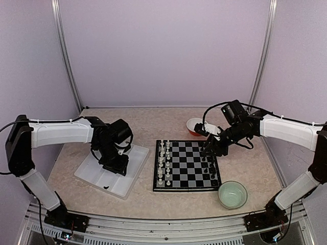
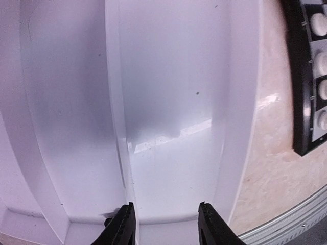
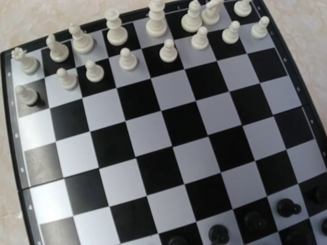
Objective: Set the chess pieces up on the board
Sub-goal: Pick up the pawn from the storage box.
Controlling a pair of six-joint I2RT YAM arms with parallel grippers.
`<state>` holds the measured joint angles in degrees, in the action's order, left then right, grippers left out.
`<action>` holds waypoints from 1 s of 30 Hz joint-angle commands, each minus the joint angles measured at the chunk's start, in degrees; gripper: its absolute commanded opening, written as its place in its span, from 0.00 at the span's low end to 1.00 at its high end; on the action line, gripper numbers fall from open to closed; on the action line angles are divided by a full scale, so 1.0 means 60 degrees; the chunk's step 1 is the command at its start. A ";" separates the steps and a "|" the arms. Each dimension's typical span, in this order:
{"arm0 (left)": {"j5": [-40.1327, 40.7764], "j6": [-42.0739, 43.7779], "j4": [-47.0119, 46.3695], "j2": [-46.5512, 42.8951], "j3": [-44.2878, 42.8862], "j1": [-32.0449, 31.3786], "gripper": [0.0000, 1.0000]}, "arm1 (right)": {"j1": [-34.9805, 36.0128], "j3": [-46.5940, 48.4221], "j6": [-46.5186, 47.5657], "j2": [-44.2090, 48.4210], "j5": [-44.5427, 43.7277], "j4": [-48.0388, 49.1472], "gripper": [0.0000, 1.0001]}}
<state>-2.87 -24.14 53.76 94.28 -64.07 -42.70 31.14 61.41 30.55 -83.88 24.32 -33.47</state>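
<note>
The board lies mid-table. White chess pieces fill its two left columns. Black chess pieces stand along its right side. My left gripper hangs open over the white partitioned tray, nothing between its fingers. A small dark bit shows just left of the left finger; I cannot tell what it is. My right gripper hovers over the board's far right corner among the black pieces. Its fingers do not appear in the right wrist view, which shows white pieces far and black pieces near.
An orange bowl sits behind the board's far right corner. A pale green bowl sits off its near right corner. A tiny black piece lies in the tray's near part. The board's corner shows right of the tray.
</note>
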 commanded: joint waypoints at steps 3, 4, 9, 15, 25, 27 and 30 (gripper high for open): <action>0.0756 -0.0419 0.0285 -0.1015 0.0172 0.0276 0.43 | -0.0092 -0.0020 0.0180 0.0253 -0.0224 -0.0286 0.39; 0.0971 -0.0492 0.0214 -0.1056 0.0417 0.0400 0.43 | -0.0092 -0.0030 0.0182 0.0285 -0.0273 -0.0299 0.39; 0.1044 -0.0775 -0.0602 -0.1426 0.1563 0.0788 0.39 | -0.0099 -0.0233 0.0219 0.0771 -0.0388 -0.0362 0.39; 0.0934 -0.0766 -0.0894 -0.1326 0.2526 0.0839 0.38 | -0.0093 0.0108 0.0256 0.0950 -0.0340 -0.0785 0.39; 0.1303 -0.0650 -0.0581 -0.0630 0.2300 0.0559 0.36 | -0.0092 0.0078 0.0213 0.1031 -0.0156 -0.0776 0.39; 0.1180 -0.0635 -0.0683 -0.0577 0.2287 0.0634 0.33 | -0.0091 0.0117 0.0197 0.1059 -0.0187 -0.0747 0.39; 0.1114 -0.0528 -0.0841 -0.0420 0.2204 0.0655 0.32 | -0.0093 0.0087 0.0211 0.1074 -0.0174 -0.0753 0.39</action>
<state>3.51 -27.99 50.30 90.35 -49.06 -39.09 31.11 61.01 31.90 -79.02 22.70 -37.28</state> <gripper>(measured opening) 0.324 0.391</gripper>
